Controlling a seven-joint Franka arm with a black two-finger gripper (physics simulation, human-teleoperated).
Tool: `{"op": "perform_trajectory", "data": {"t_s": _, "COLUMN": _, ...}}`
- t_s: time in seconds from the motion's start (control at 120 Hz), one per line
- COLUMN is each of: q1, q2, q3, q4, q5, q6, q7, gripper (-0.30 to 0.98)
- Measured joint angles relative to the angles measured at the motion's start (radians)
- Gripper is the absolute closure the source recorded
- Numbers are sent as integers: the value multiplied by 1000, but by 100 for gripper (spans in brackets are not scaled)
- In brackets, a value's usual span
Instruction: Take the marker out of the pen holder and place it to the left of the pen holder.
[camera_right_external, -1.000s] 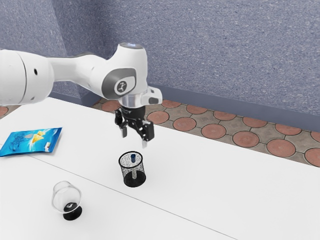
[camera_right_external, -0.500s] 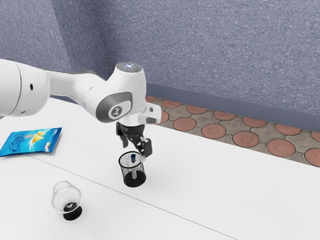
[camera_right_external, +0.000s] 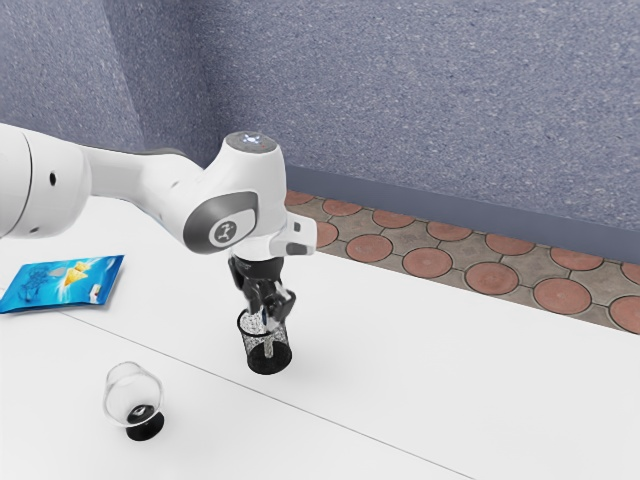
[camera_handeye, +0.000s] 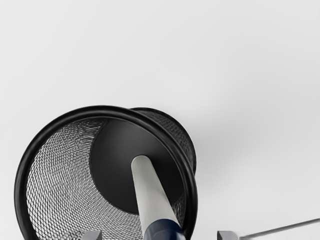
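Moved since the earlier frame: arm (camera_right_external: 200, 200) and tool (camera_right_external: 264, 318), lowered to the mouth of the holder (camera_right_external: 270, 359) and shifted slightly toward the exterior view's left. Bag, glass and holder unmoved.

Items, exterior view, left to right:

Bag (camera_right_external: 62, 284): blue, with yellow and white print; lying flat on the white worktop (camera_right_external: 420, 370).

Glass (camera_right_external: 132, 394): clear bowl, black foot; standing on the worktop, between bag and holder.

Holder: black mesh, round, solid dark base; upright on the worktop.

Marker (camera_handeye: 151, 197): pale grey barrel, dark blue cap; inside the holder, cap end up, near the rim.

Tool: open, fingers (camera_handeye: 91, 235) well apart on either side of the cap, space showing between each and the marker; nothing gripped.

Floor (camera_right_external: 430, 262): round reddish tiles set in grey, beyond the worktop.
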Motion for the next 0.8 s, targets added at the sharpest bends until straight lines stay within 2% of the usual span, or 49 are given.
{"op": "perform_trajectory", "data": {"t_s": 0.092, "q1": 0, "q2": 0, "q3": 0, "q4": 0, "q5": 1, "q6": -1, "q7": 0, "gripper": 57}}
{"op": "perform_trajectory", "data": {"t_s": 0.208, "q1": 0, "q2": -2, "q3": 1, "q4": 0, "q5": 3, "q6": 0, "q7": -1, "gripper": 68}}
{"op": "perform_trajectory", "data": {"t_s": 0.333, "q1": 0, "q2": -4, "q3": 2, "q4": 7, "q5": 8, "q6": -6, "q7": -6, "gripper": 73}}
{"op": "perform_trajectory", "data": {"t_s": 0.4, "q1": 1, "q2": -4, "q3": 4, "q4": 70, "q5": 11, "q6": -46, "q7": -10, "gripper": 75}}
{"op": "perform_trajectory", "data": {"t_s": 0.533, "q1": 3, "q2": -5, "q3": 8, "q4": 257, "q5": 14, "q6": -237, "q7": -14, "gripper": 77}}
{"op": "perform_trajectory", "data": {"t_s": 0.667, "q1": 3, "q2": 37, "q3": 11, "q4": 459, "q5": 19, "q6": -519, "q7": -26, "gripper": 78}}
{"op": "perform_trajectory", "data": {"t_s": 0.8, "q1": 1, "q2": 104, "q3": 64, "q4": 550, "q5": 20, "q6": -776, "q7": -54, "gripper": 78}}
